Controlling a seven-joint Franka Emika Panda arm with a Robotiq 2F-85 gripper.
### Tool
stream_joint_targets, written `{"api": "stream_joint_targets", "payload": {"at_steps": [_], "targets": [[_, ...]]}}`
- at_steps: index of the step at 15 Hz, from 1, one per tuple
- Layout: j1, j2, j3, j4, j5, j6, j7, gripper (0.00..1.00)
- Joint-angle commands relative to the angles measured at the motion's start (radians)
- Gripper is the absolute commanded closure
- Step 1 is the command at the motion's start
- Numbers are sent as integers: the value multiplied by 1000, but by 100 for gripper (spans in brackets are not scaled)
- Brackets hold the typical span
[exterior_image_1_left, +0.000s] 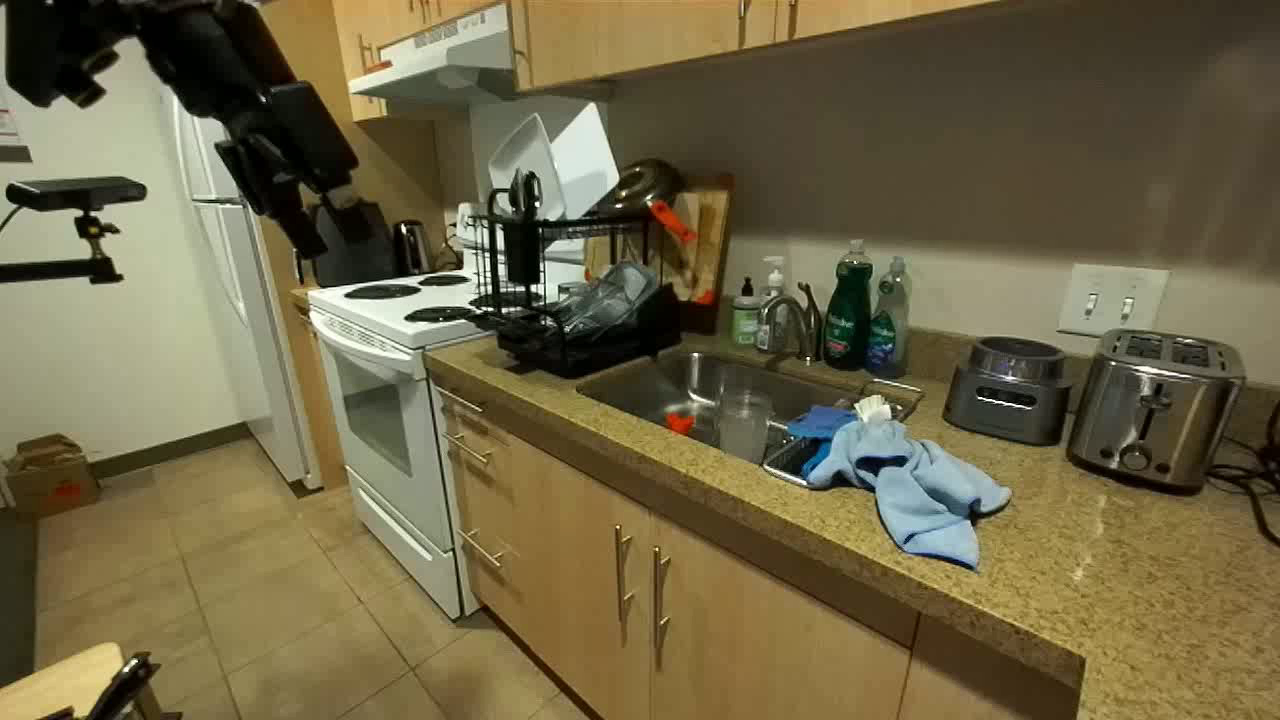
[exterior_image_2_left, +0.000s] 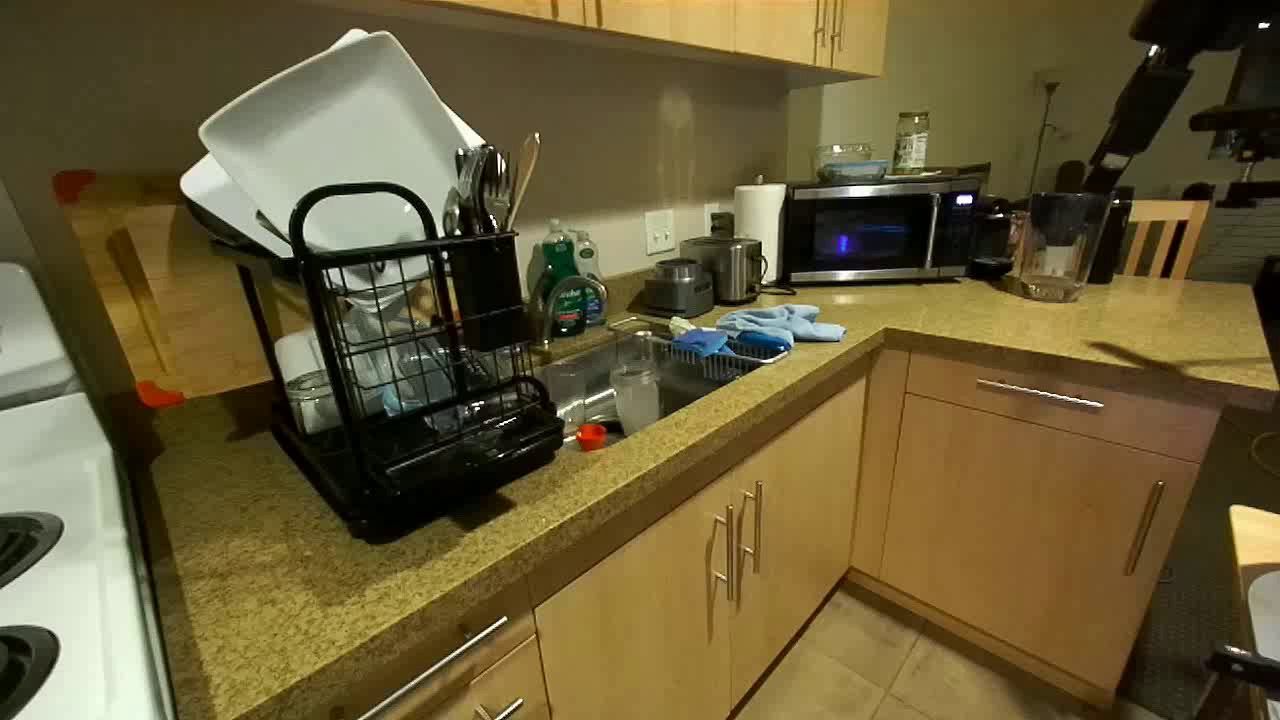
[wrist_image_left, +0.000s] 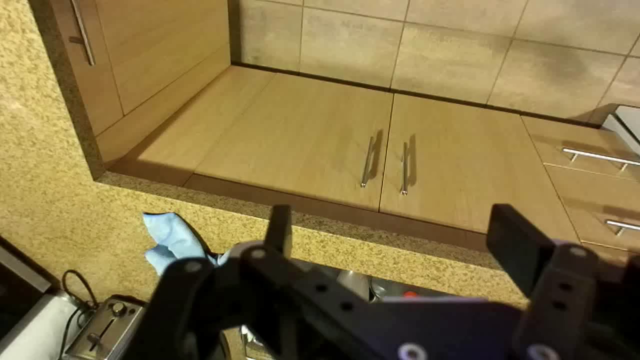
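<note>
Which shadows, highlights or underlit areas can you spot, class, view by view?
In the wrist view, the gripper is dark, almost silhouetted, and cabinet handles cast shadows; in an exterior view, the dish rack shadows the counter, and a blue glow shows on the microwave door; in an exterior view, the toaster carries bright highlights.

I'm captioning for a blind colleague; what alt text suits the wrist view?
Black robot fingers, spread wide and holding nothing, in front of a speckled countertop and wooden cabinets. A light-blue cloth and a partly hidden toaster are at lower left; floor tiles show at upper right.
</note>
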Motion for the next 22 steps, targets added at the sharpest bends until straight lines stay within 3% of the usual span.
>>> {"api": "stream_joint_targets", "payload": {"at_steps": [1,19,22], "targets": [[13,2,-8,2,-9,-3,8,0],[13,2,-8,2,-9,-3,8,0],[9,50,-3,-4,-4,17,26,0]]}}
